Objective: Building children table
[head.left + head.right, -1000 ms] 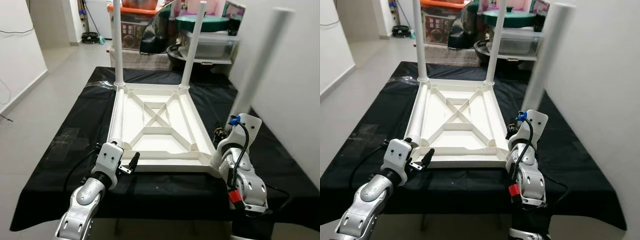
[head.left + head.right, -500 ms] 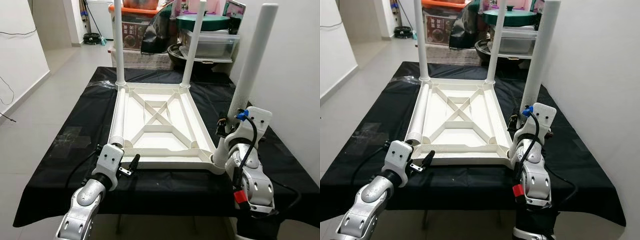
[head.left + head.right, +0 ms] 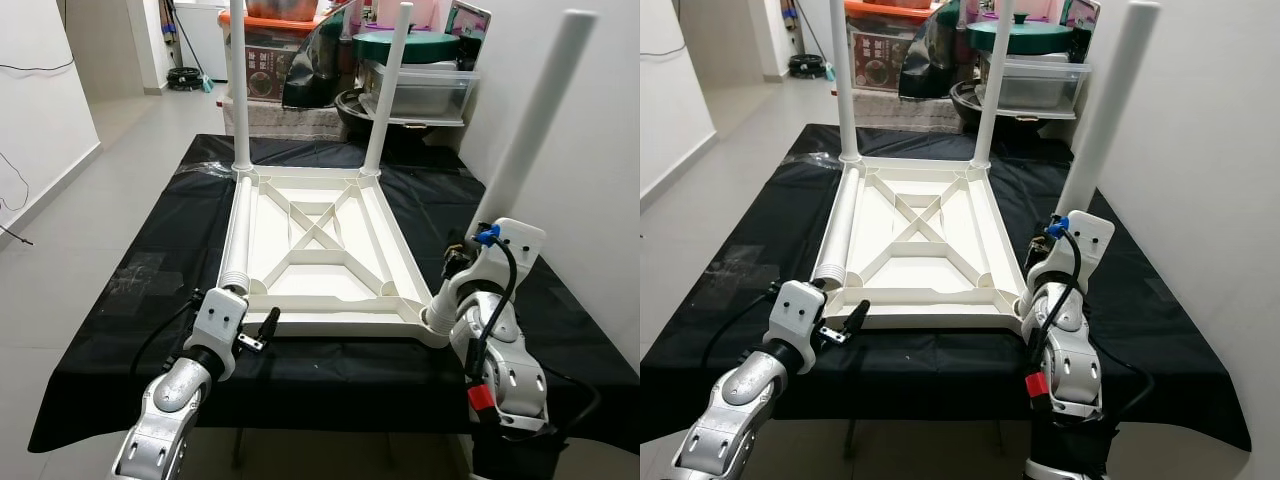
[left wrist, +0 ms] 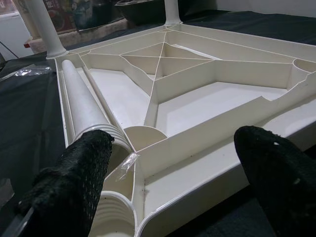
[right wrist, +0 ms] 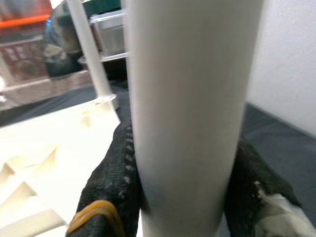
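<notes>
— Two white plastic legs [image 3: 238,90] are seen standing upright at the far corners of an upturned white plastic children's tabletop [image 3: 320,250], laid on a black-covered surface [image 3: 150,240]. What is gripped on the right?

— A third white cylindrical leg [image 3: 530,125], tilted outward to the right, is clasped by the right pincer [image 5: 182,197], its black fingers [image 5: 111,187] pressed on both sides; the leg's lower end is set at the near right corner.

— And the left?

— A fourth ribbed-end white leg [image 3: 235,235] is laid flat along the tabletop's left edge. The left pincer [image 3: 262,328] is held released just before the near left corner, nothing grasped.
</notes>
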Robot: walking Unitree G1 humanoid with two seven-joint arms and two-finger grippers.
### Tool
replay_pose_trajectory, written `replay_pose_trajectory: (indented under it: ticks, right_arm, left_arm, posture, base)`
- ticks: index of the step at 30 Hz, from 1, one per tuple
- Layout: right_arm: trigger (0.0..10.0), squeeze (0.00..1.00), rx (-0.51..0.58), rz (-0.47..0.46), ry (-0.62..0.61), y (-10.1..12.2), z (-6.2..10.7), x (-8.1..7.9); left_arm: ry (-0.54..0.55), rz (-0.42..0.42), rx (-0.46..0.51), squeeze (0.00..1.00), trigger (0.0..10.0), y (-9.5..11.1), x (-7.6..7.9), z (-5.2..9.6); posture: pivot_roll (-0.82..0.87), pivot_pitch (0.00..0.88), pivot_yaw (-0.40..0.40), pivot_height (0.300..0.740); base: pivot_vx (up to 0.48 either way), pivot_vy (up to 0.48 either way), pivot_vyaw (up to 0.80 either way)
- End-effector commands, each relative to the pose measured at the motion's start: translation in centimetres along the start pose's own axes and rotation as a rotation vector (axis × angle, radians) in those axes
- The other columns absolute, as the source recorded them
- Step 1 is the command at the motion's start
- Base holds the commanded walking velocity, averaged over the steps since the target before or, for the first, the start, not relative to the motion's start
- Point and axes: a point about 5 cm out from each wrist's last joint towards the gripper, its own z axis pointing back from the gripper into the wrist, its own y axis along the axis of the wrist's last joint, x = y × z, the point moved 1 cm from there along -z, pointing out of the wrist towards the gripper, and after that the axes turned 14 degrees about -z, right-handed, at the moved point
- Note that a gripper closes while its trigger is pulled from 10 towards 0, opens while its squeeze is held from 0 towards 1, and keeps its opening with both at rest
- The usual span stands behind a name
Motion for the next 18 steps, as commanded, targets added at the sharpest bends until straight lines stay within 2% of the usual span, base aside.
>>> replay_pose_trajectory:
  ticks: [1, 5, 12, 13, 14, 15, 16, 17, 18]
  right_arm:
    - [0.0, 0.0, -0.013, -0.008, -0.015, -0.4, 0.0, 0.6]
    - [0.0, 0.0, -0.006, -0.022, -0.017, -0.3, 0.0, 0.6]
    - [0.0, 0.0, 0.045, -0.069, 0.028, 1.2, -0.5, 0.1]
    - [0.0, 0.0, 0.058, -0.107, 0.084, 1.9, -0.6, -0.7]
    - [0.0, 0.0, 0.058, -0.107, 0.084, 1.9, -0.6, -0.7]
    - [0.0, 0.0, 0.059, -0.15, 0.161, 2.6, -0.7, -1.9]
    - [0.0, 0.0, 0.046, -0.21, 0.292, 3.4, -0.5, -3.7]
    - [0.0, 0.0, 0.046, -0.21, 0.292, 3.4, -0.5, -3.7]
    - [0.0, 0.0, 0.037, -0.246, 0.382, 3.9, -0.2, -4.9]
  left_arm:
    - [-0.017, -0.016, -0.003, 0.0, 10.0, -0.1, 0.4, -0.1]
    - [-0.018, -0.019, -0.003, 0.0, 10.0, -0.1, 0.4, -0.1]
    - [-0.029, -0.012, 0.005, 0.0, 10.0, 0.0, 0.4, -0.2]
    - [-0.053, -0.006, 0.017, 0.0, 10.0, 0.2, 0.3, -0.2]
    - [-0.053, -0.006, 0.017, 0.0, 10.0, 0.2, 0.3, -0.2]
    - [-0.094, 0.011, 0.034, 0.0, 10.0, 0.5, 0.3, -0.3]
    - [-0.174, 0.031, 0.07, 0.0, 10.0, 1.2, 0.4, -0.2]
    - [-0.174, 0.031, 0.07, 0.0, 10.0, 1.2, 0.4, -0.2]
    - [-0.231, 0.043, 0.095, 0.0, 10.0, 1.7, 0.4, -0.1]
  posture:
    - [0.04, 0.0, -0.072, 0.74]
    - [0.04, 0.0, -0.072, 0.74]
    - [0.04, 0.0, -0.071, 0.74]
    - [0.04, 0.0, -0.07, 0.74]
    - [0.04, 0.0, -0.07, 0.74]
    - [0.04, 0.0, -0.069, 0.74]
    - [0.04, 0.0, -0.069, 0.74]
    - [0.04, 0.0, -0.069, 0.74]
    - [0.04, 0.0, -0.069, 0.74]
  base:
    - [0.0, 0.0, 0.0]
    - [0.0, 0.0, 0.0]
    - [0.0, 0.0, 0.0]
    - [0.0, 0.0, 0.0]
    - [0.0, 0.0, 0.0]
    - [0.0, 0.0, 0.0]
    - [0.0, 0.0, 0.0]
    - [0.0, 0.0, 0.0]
    - [0.0, 0.0, 0.0]
